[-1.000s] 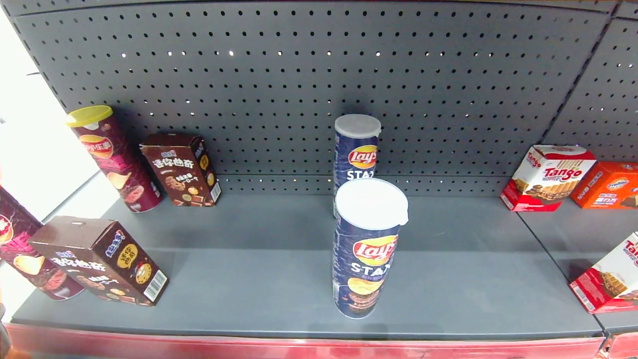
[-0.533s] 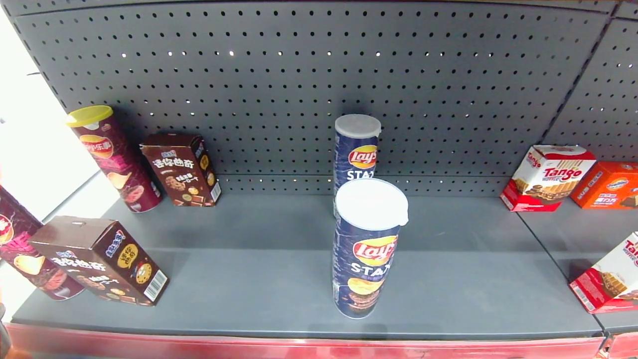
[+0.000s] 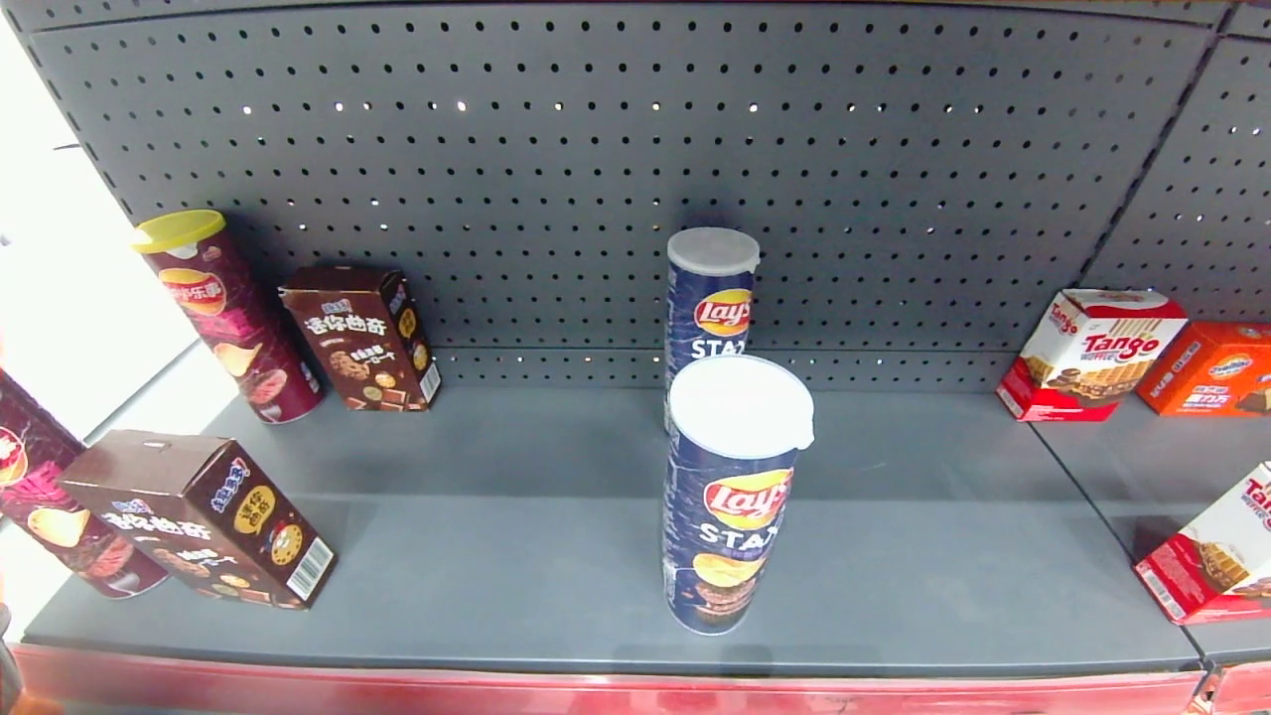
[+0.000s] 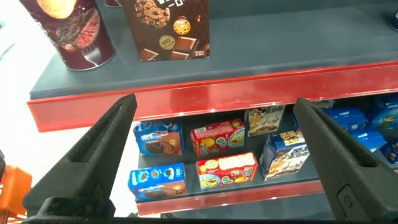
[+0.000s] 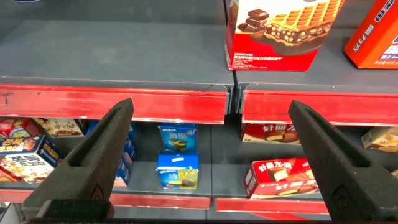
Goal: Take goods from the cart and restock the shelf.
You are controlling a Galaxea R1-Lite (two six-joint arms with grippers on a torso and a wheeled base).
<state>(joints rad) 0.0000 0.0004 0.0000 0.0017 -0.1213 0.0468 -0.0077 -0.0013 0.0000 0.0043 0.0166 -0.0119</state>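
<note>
On the shelf (image 3: 496, 556), front can (image 3: 733, 506) stands before rear can (image 3: 709, 298); cookie boxes (image 3: 362, 338) left, wafer boxes (image 3: 1092, 353) right.

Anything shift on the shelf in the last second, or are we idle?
Nothing visibly changed in the head view. The front can and rear can stand upright on the shelf where they did, and the brown box at the near left has not moved.

Shop: pegboard shelf (image 3: 556, 556) of snack boxes (image 3: 362, 336).

Matte black wedges form the left gripper (image 4: 212, 104) and right gripper (image 5: 211, 107).
</note>
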